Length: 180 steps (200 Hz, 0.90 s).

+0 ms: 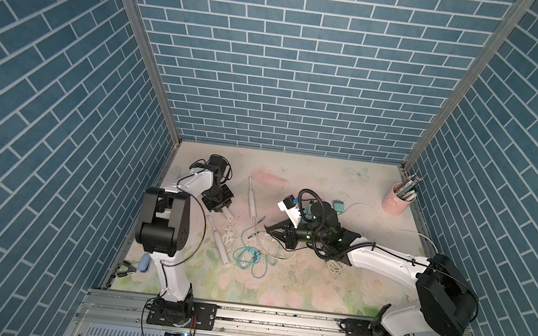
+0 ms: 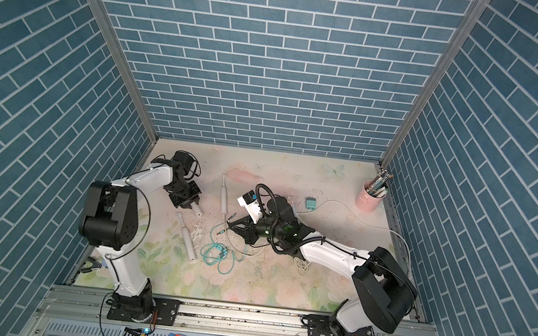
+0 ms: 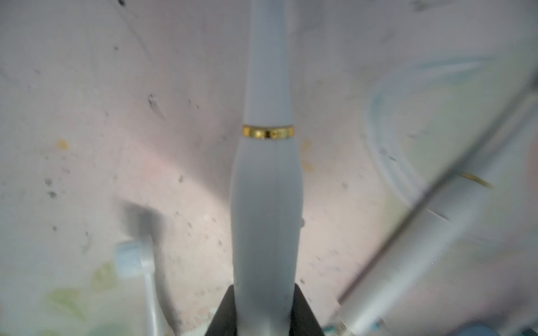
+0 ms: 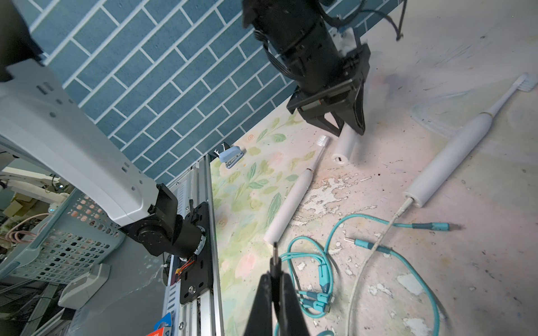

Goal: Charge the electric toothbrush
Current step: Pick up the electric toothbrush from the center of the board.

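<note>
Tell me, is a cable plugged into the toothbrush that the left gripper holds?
No, the right wrist view shows the base port of the toothbrush in the left gripper empty, with no cable in it.

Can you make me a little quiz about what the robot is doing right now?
1. True or false: the left gripper grips a toothbrush.
2. What does the right gripper pinch? A) a black plug B) a spoon C) a sock
3. Fill in: the cup of pencils is ____.

Key: 1 true; 2 A; 3 pink.
</note>
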Tool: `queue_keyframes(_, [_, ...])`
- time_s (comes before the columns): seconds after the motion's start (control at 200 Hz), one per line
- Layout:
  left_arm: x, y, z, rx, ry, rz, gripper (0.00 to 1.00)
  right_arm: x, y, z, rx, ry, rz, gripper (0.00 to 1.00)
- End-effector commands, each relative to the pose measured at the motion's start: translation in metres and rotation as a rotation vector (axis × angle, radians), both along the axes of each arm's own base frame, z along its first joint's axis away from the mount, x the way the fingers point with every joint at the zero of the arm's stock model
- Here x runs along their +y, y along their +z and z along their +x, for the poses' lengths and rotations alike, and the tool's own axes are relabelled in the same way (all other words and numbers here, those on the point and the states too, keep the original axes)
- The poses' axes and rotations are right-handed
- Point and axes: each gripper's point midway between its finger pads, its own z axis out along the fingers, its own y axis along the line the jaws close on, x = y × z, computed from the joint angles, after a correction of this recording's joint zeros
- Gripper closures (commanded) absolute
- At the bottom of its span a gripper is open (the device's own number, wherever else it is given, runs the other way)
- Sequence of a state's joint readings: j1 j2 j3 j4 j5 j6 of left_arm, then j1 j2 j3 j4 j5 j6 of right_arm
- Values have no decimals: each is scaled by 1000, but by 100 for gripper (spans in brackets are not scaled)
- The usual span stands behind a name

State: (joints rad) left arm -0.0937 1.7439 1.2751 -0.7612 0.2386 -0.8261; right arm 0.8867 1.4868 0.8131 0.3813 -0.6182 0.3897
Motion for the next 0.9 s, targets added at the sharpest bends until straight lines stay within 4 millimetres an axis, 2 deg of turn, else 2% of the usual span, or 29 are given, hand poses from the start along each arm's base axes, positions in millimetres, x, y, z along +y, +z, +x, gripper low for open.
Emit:
queue_keyframes(0.0, [-35,60,9,-230,-37,-175,100,6,18,-7,9,40,54,100])
queue_keyframes(0.065, [-43,86,6,-350,-53,-237,100,4,22,-9,4,48,71,100])
queue_keyframes(0.165, [-51,111,-3,-467,-44,-326,100,1,26,-7,5,43,85,100])
queue_keyframes(0.275, [-51,125,-21,-477,-53,-313,100,-2,23,2,30,17,59,100])
queue_keyframes(0.415, [-48,114,-46,-346,4,-283,100,-5,17,9,-45,-52,-22,100])
queue_keyframes(0.56, [-55,100,-63,-227,53,-276,100,-3,12,3,-120,-60,-92,100])
queue_keyframes(0.73, [-80,106,-61,-282,54,-336,100,10,9,-8,-49,14,-53,100])
queue_keyframes(0.785, [-89,115,-54,-353,48,-397,100,12,11,-14,-27,42,-18,100])
queue_keyframes(0.895, [-94,134,-45,-498,48,-475,100,8,25,-20,4,86,63,100])
